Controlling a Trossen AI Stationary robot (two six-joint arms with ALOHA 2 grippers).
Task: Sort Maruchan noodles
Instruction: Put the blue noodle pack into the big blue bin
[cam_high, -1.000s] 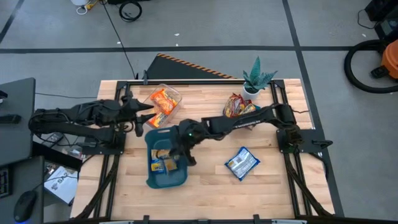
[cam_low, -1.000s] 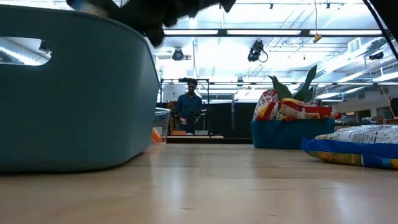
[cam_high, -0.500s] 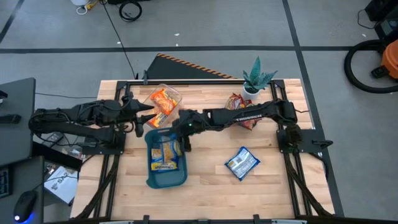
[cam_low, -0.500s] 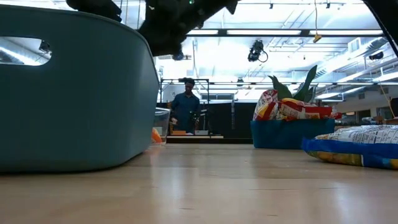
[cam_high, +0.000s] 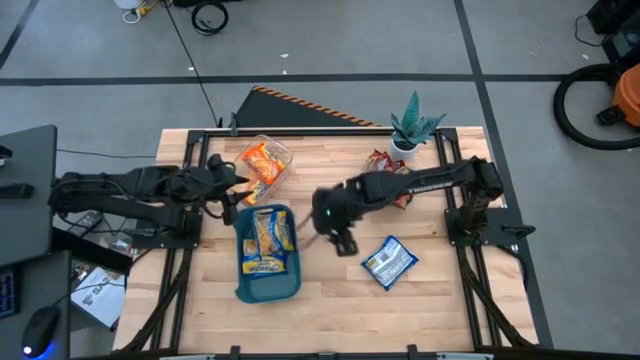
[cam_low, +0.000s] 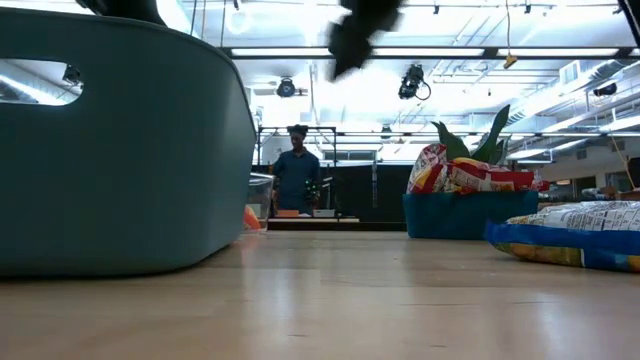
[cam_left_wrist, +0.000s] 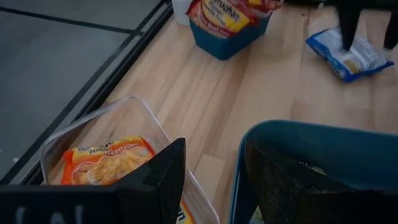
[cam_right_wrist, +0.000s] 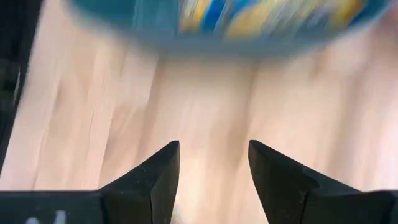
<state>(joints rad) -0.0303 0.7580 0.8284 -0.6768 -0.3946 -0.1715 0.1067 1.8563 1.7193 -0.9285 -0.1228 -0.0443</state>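
one loose packet left to pick up

left to right across the worktop (cam_high: 330, 290): the left gripper (cam_high: 236, 182) waits at the left side between the clear tub (cam_high: 263, 162) and the near teal tray (cam_high: 267, 285), its fingers spread and empty. the tub holds orange noodle packets (cam_high: 262, 163); in the left wrist view one shows as an orange packet (cam_left_wrist: 106, 162) with writing too blurred to read. the near teal tray holds the blue and yellow packets (cam_high: 265, 243), lying flat inside it

next comes the right gripper (cam_high: 343, 240), above bare wood between that tray and the loose blue packet (cam_high: 388, 262). its fingers are apart and nothing is between them in the right wrist view, so it is released. the loose packet lies flat on the worktop, just to the right of the gripper and apart from both trays

further right and to the back, the far teal tray (cam_low: 460, 215) beside the small plant (cam_high: 413, 125) holds the red packets (cam_high: 385, 165)

judging by this, the step in hand is the reach for the last blue packet. the next move calls for the right gripper to shift over it, come down and close on the thin glossy wrapper, probably by an edge, since it lies flat and could slide

writing: on the red packets in the left wrist view the end of the brand name, "ruchan", can be made out; the print on the loose packet is too small to read
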